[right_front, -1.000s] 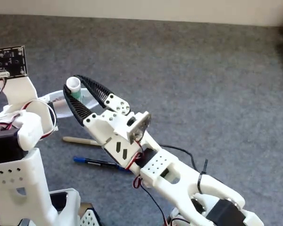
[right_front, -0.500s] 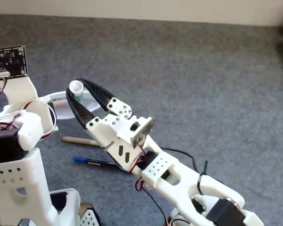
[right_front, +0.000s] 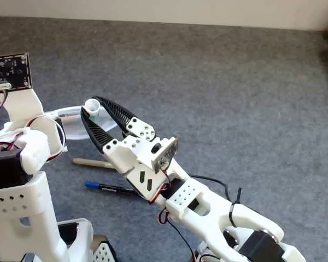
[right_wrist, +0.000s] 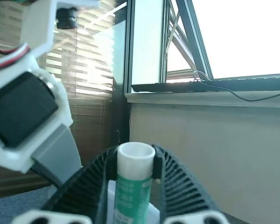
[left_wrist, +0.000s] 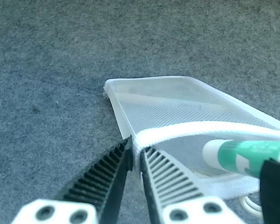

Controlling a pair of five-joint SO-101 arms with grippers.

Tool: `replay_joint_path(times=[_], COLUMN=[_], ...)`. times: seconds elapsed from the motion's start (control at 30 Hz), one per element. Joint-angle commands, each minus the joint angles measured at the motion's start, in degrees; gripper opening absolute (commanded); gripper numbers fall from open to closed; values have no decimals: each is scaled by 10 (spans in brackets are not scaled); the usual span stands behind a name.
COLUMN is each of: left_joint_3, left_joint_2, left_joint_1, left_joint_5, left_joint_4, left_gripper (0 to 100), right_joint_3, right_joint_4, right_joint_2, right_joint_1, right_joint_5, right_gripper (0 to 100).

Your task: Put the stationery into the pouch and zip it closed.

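Pouch (left_wrist: pixel 177 105), white mesh, lies on the grey carpet (right_front: pixel 235 82) with one edge of its mouth raised. The left gripper (left_wrist: pixel 136 150) is closed on the pouch's white rim. It pinches the fabric between its ribbed fingertips, and the pouch body extends away from them.

A glue stick (right_wrist: pixel 134 186), a white tube with a green label, is clamped in the right gripper (right_front: pixel 97 112). The jaws are spread only to the tube's width, and the white end sits level with the fingertips. The stick is at the pouch mouth, just beside the left gripper's pinch point; whether it is inside cannot be told.

Back toward the right gripper's base, a wooden stick (right_front: pixel 90 162) and a blue pen (right_front: pixel 110 188) lie apart on the carpet, outside the pouch.
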Motion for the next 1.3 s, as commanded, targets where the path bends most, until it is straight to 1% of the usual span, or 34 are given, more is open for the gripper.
replay_joint_path(times=[0.0,0.2,0.3,0.4,0.43,0.5,0.6,0.63,1.07,1.17,1.27], left_joint_3=[-12,-12,-12,-12,-12,-12,-12,-12,-12,-12,-15], left_joint_2=[-10,-10,-10,-10,-10,-10,-10,-10,-10,-10,-10], left_joint_1=[-7,-7,-7,-8,-8,-8,-18,-24,-30,-36,-58], left_joint_5=[-5,-5,-5,-6,-6,-6,-6,-6,-6,-6,-4], left_joint_4=[-4,-4,-4,-4,-4,-3,-3,-3,-4,-4,-4], left_gripper=[7,7,7,7,7,7,7,7,7,7,7], right_joint_3=[-3,-4,-3,-3,-4,-4,-4,-4,-4,-6,-8], right_joint_4=[-7,-7,-6,32,47,72,82,82,89,179,317], right_joint_2=[-18,-15,-12,-18,-18,-18,-18,-18,-36,-89,-167], right_joint_1=[-7,-9,-28,-49,-53,-54,-52,-51,-42,-28,-20], right_joint_5=[-4,-4,-4,-4,-4,-5,-5,-5,-4,-5,-22], right_gripper=[5,5,6,8,17,66,152,161,159,159,159])
